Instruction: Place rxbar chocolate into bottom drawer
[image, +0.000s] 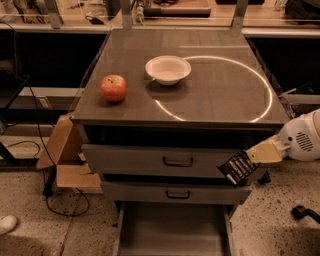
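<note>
My gripper (252, 157) comes in from the right and is shut on the rxbar chocolate (238, 167), a small black wrapper with white lines. It holds the bar in the air in front of the right end of the two upper drawers, below the cabinet top's front edge. The bottom drawer (172, 232) is pulled open below, a wide shallow grey tray. The bar hangs above and to the right of the tray's right rim.
A red apple (113, 88) and a white bowl (168, 69) sit on the cabinet top (215, 95). The top drawer (150, 160) and middle drawer (145, 192) are closed. A cardboard box (62, 155) and cables lie on the floor at the left.
</note>
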